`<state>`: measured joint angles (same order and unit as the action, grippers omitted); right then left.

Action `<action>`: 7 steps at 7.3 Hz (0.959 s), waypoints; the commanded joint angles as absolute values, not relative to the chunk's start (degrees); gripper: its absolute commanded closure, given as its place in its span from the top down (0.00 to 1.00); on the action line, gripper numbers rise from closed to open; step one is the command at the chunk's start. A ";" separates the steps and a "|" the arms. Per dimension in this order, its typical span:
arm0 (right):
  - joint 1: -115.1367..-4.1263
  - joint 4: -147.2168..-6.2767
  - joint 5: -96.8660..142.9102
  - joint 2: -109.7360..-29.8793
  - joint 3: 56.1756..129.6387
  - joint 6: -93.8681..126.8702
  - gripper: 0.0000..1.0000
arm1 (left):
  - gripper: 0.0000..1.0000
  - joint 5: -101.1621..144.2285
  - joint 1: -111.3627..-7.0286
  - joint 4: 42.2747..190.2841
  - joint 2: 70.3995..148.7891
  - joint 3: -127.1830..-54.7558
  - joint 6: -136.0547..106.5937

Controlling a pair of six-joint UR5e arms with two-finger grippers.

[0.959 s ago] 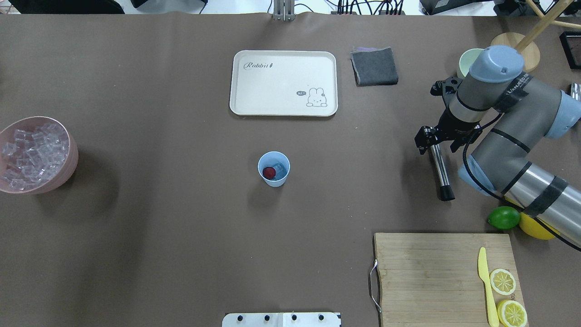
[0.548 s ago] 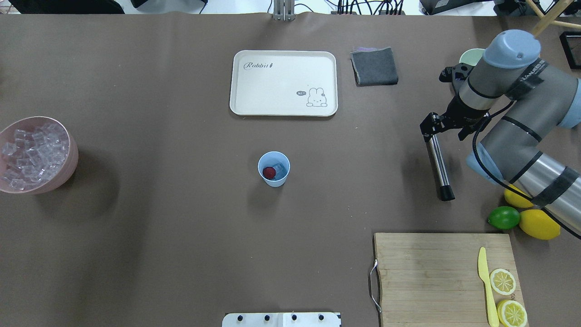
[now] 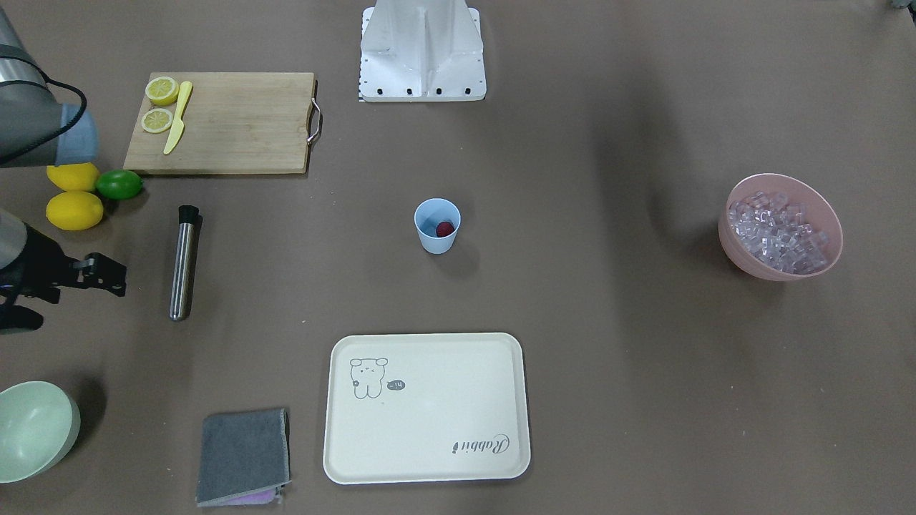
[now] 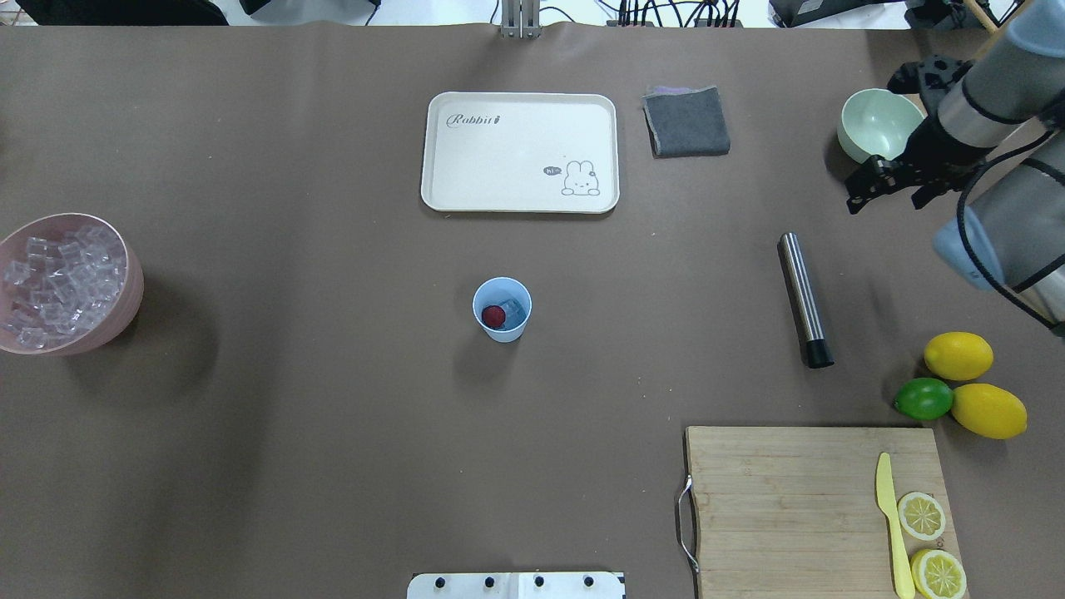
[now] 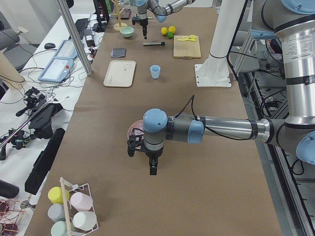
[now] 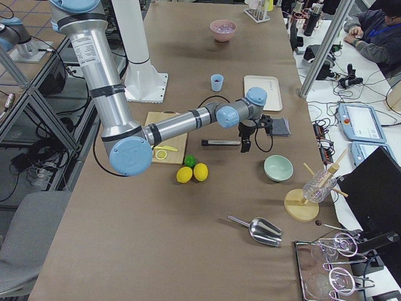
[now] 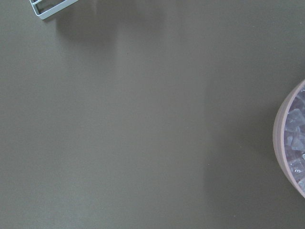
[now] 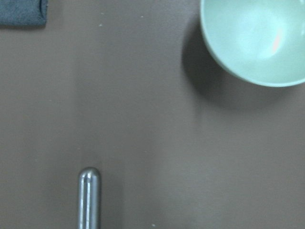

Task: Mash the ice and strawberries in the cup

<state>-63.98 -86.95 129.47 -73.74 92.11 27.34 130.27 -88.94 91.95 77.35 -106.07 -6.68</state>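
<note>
The light-blue cup [image 4: 502, 329] [image 3: 436, 242] stands mid-table with a dark-red strawberry [image 4: 493, 315] [image 3: 445, 229] and a clear ice cube [image 4: 513, 309] inside. More ice [image 4: 56, 279] [image 3: 776, 232] fills the pink bowl [image 4: 133, 299] at the left edge. A steel muddler [image 4: 803, 299] [image 3: 184, 265] lies flat on the table. My right gripper [image 4: 861, 198] [image 3: 114, 279] hovers open and empty beyond the muddler's far end, near the pale-green bowl [image 4: 880, 125]. My left gripper [image 5: 152, 169] shows only in the exterior left view, beside the pink bowl; it is empty, but I cannot tell whether it is open or closed.
A cream tray [image 4: 520, 151] and a grey cloth [image 4: 686, 121] lie at the back. A wooden cutting board [image 4: 790, 499] with a yellow knife [image 4: 890, 524] and lemon slices sits front right. Two lemons [image 4: 988, 410] and a lime [image 4: 923, 398] lie behind it.
My right gripper has pulled away from the muddler's far end, back and to the right toward the green bowl. The muddler stays lying on the table. The cup is unchanged.
</note>
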 commanded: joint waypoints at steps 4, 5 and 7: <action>-81.97 -99.49 129.73 -93.64 101.34 3.08 1.00 | 0.98 130.25 -88.95 91.93 77.34 -105.56 -6.77; -85.92 -99.49 129.29 -95.69 101.34 3.08 1.00 | 0.98 130.25 -88.95 91.93 77.34 -105.47 -6.68; -89.02 -98.79 129.20 -98.51 102.39 2.38 1.00 | 0.98 130.25 -88.95 91.85 77.34 -105.56 -6.77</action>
<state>-86.80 -99.17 129.25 -96.26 101.67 2.94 130.25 -88.94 91.88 77.34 -105.52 -6.74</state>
